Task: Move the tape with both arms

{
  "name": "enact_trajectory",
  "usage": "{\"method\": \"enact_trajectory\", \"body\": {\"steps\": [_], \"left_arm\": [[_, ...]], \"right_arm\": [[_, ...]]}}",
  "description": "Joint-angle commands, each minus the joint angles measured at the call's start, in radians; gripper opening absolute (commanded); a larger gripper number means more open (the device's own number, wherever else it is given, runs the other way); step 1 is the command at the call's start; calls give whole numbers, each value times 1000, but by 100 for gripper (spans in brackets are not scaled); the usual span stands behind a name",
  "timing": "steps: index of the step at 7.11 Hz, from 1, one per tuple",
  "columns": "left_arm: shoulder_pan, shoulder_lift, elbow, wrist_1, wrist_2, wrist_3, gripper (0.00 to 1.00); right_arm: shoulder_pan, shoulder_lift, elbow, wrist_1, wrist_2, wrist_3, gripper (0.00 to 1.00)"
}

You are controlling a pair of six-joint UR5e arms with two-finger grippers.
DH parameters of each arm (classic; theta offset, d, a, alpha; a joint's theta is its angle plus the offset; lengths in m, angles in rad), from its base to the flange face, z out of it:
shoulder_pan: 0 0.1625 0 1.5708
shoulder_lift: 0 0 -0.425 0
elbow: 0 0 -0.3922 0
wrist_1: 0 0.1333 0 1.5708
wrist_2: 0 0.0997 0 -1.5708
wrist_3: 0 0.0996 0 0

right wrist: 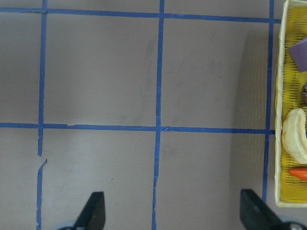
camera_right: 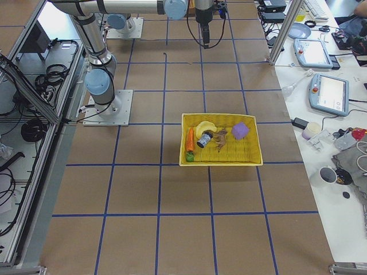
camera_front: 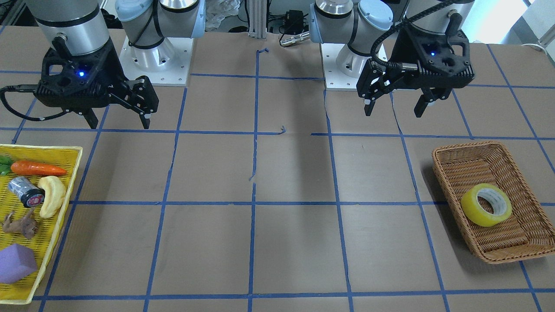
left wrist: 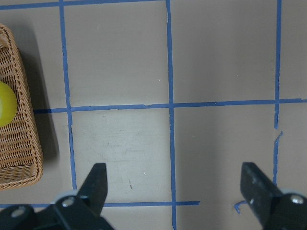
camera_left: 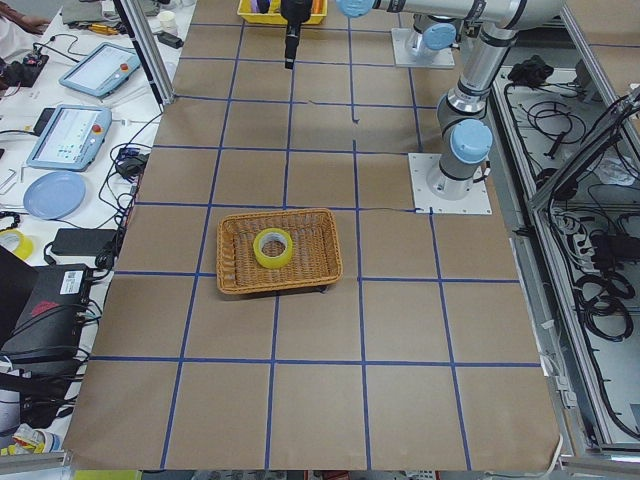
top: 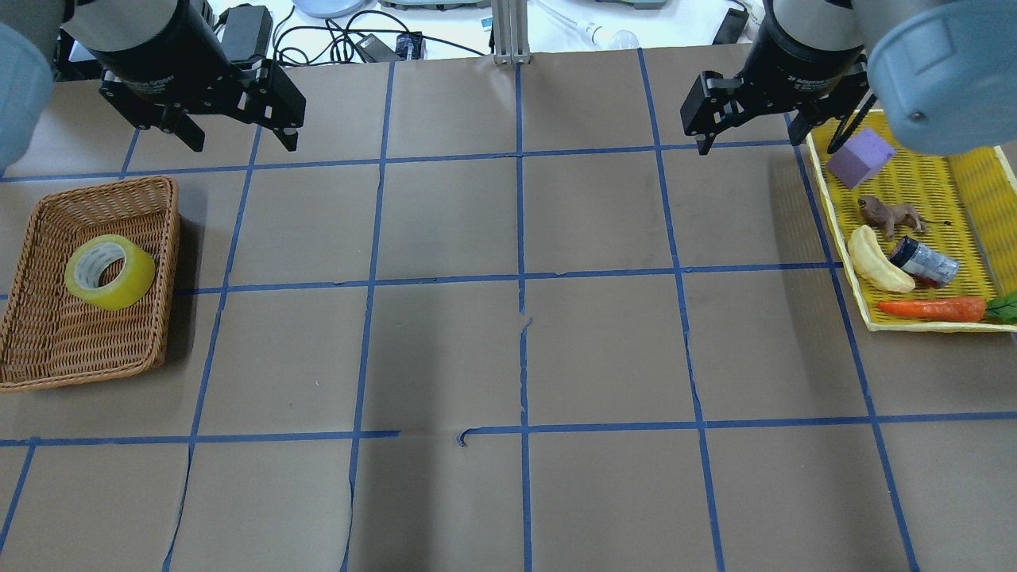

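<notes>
The yellow tape roll (camera_front: pixel 471 209) lies tilted inside a brown wicker basket (camera_front: pixel 459 161) on my left side; it also shows in the overhead view (top: pixel 137 283), the exterior left view (camera_left: pixel 262 256) and at the left edge of the left wrist view (left wrist: pixel 5 103). My left gripper (camera_front: pixel 393 112) hangs open and empty above the table, behind the basket and apart from it (top: pixel 242 143) (left wrist: pixel 173 172). My right gripper (camera_front: pixel 119 123) is open and empty above the table next to the yellow tray (top: pixel 767 143) (right wrist: pixel 171 200).
A yellow mesh tray (camera_front: pixel 52 149) on my right side holds a carrot (camera_front: pixel 38 168), a banana (camera_front: pixel 53 195), a small black cylinder (camera_front: pixel 26 190), a toy animal (camera_front: pixel 21 224) and a purple block (camera_front: pixel 15 263). Blue tape lines grid the brown table.
</notes>
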Motion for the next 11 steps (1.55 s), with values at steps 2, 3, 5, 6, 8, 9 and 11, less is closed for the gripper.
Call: {"method": "enact_trajectory", "body": {"steps": [2,3,5,6,8,9,11], "left_arm": [[-2,0,-9,1,1,-1,100],[-2,6,-15,3,0,-1,100],[-2,13,-18,1,1,1,100],[-2,9,-18,1,0,1,100],[-2,13,-18,1,1,1,100],[-2,12,-18,3,1,1,100],[-2,10,-16,3,0,1,100]], "right_arm": [[0,0,0,0,0,0,100],[0,0,0,0,0,0,100],[0,0,2,0,0,0,100],[0,0,2,0,0,0,100],[0,0,2,0,0,0,100],[0,0,2,0,0,0,100],[0,0,2,0,0,0,100]]}}
